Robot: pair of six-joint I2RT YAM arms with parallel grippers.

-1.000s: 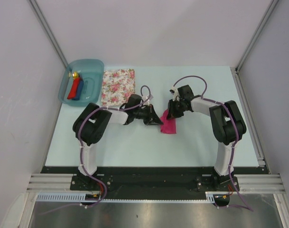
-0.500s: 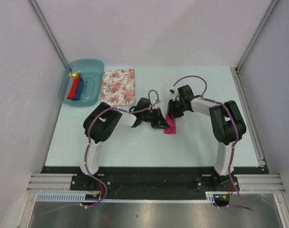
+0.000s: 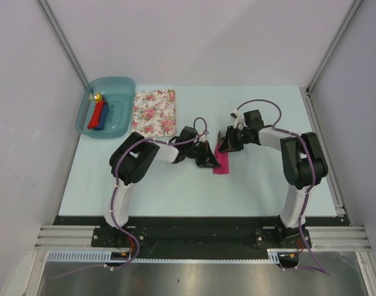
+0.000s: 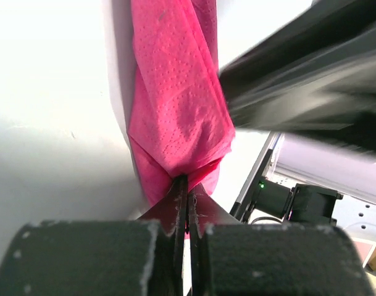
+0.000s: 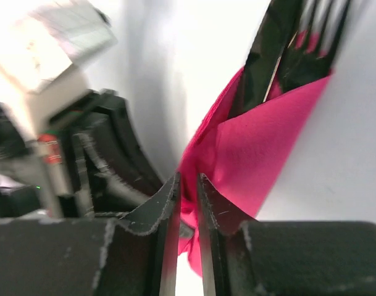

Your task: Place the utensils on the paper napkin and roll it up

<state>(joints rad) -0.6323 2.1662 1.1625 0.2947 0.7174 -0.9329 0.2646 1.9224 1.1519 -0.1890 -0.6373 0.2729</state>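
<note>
Grey panels close in a pale blue counter (image 3: 268,185), with a teal bin (image 3: 81,120) and a floral cloth (image 3: 154,112) off toward 10 o'clock, well apart from the work. Near the counter's middle lies the paper napkin (image 3: 222,165), already gathered into a narrow magenta bundle. Seen from above, its long axis runs very nearly from 12 to 6 o'clock. The next move looks to turn on that axis, since any further rolling has to travel across it, from 9 toward 3 o'clock, and not along it. The left claw (image 4: 186,185) meets the bundle from its 9 o'clock flank, so the napkin lies at 3 o'clock from that claw. Its jaws are clenched on a pinch of the paper's edge, and the roll stretches away from the tips in the left wrist view. The left arm is folded low, elbow back toward 8 o'clock and forearm laid almost flat along the counter. The right claw (image 5: 188,185) sits at the bundle's 12 o'clock end, its arm reaching in from 3 o'clock with the elbow raised. Its jaws stand a slit apart with a fold of pink in the slit, and I cannot tell whether they are nipping the paper or letting it go. Beyond that slit the fork (image 5: 317,31) and the knife (image 5: 268,55) poke dark out of the wrap's open end, side by side. Both claws are touching the napkin, the left lower down its length.
</note>
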